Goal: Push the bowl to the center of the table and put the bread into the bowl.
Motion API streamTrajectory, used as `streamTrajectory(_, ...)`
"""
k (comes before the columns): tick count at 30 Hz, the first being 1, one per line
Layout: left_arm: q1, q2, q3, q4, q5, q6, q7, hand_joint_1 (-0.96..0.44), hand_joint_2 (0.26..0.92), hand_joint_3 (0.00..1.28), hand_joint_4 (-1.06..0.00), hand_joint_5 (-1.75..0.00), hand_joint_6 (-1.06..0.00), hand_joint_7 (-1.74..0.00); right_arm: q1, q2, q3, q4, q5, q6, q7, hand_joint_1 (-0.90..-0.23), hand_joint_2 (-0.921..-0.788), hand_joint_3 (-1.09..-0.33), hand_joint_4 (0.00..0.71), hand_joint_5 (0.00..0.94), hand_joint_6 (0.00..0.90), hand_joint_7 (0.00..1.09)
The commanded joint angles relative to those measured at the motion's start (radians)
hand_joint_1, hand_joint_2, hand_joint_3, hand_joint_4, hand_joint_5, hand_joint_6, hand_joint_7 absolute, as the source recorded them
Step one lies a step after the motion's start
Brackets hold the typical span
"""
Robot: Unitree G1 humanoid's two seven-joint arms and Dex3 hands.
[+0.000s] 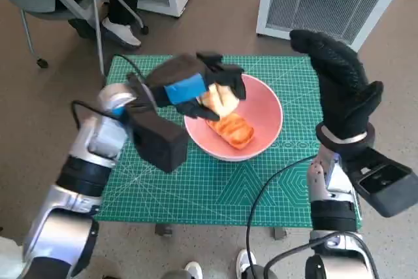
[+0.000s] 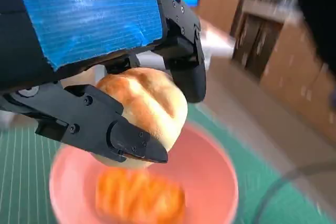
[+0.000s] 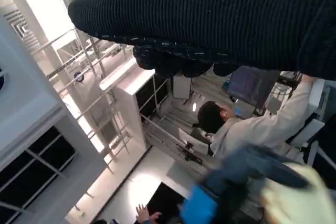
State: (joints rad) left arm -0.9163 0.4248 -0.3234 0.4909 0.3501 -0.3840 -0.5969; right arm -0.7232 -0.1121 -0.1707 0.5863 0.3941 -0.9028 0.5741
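1. We see a person's legs (image 1: 121,4) on a chair (image 1: 59,4), well beyond the far left corner of the bowl's green mat (image 1: 196,187).
2. Our left hand (image 1: 189,86) hangs over the left rim of the pink bowl (image 1: 264,106), its fingers (image 2: 126,135) pinching a pale bread roll (image 2: 149,106) just above the bowl.
3. The bowl sits near the mat's middle, so we judge the push done; 1 orange-brown bread piece (image 1: 234,129) already lies inside it.
4. What remains, we judge, is releasing the held roll into the bowl.
5. Our right hand (image 1: 339,80) is raised right of the bowl, apart from it, holding nothing, fingers loosely extended.
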Motion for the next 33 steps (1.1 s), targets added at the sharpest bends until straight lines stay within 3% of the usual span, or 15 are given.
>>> streamTrajectory(1, 0.015, -0.004, -0.043, 0.001, 0.019, 0.076, -0.076, -0.12, 0.887, 0.07, -0.22, -0.18, -0.29, -0.35, 0.026, -0.004, -0.005, -0.005, 0.010, 0.012, 0.010, -0.561, -0.921, -0.803, -0.001, 0.435, -0.001, 0.58)
streamTrajectory(4, 0.019, -0.005, -0.061, -0.010, 0.035, 0.105, -0.095, -0.19, 0.885, 0.03, -0.15, -0.06, -0.29, -0.20, 0.027, -0.006, -0.008, -0.007, -0.003, 0.008, 0.000, -0.542, -0.921, -0.806, -0.001, 0.435, -0.001, 0.58)
streamTrajectory(11, 0.037, -0.002, -0.064, -0.053, 0.053, 0.129, -0.088, -0.29, 0.885, 0.01, -0.03, 0.00, -0.22, -0.09, 0.030, -0.010, -0.009, -0.016, -0.020, 0.008, -0.014, -0.532, -0.921, -0.816, -0.001, 0.434, -0.001, 0.58)
streamTrajectory(25, 0.092, -0.063, 0.121, -0.035, -0.127, -0.125, 0.155, -0.39, 0.891, 0.01, 0.00, 0.00, -0.08, 0.00, 0.015, -0.008, -0.009, -0.047, -0.030, 0.028, -0.050, -0.549, -0.921, -0.822, -0.001, 0.385, -0.001, 0.59)
streamTrajectory(30, 0.114, -0.120, 0.202, -0.025, -0.195, -0.221, 0.273, -0.47, 0.915, 0.07, 0.00, 0.00, -0.06, 0.00, 0.002, -0.009, -0.011, -0.052, -0.070, 0.016, -0.090, -0.553, -0.921, -0.822, -0.001, 0.382, -0.001, 0.59)
streamTrajectory(33, 0.125, -0.151, 0.239, -0.010, -0.223, -0.277, 0.333, -0.53, 0.920, 0.21, 0.00, 0.00, -0.06, -0.01, -0.007, -0.013, -0.011, -0.051, -0.096, 0.015, -0.115, -0.558, -0.921, -0.833, -0.001, 0.390, -0.001, 0.60)
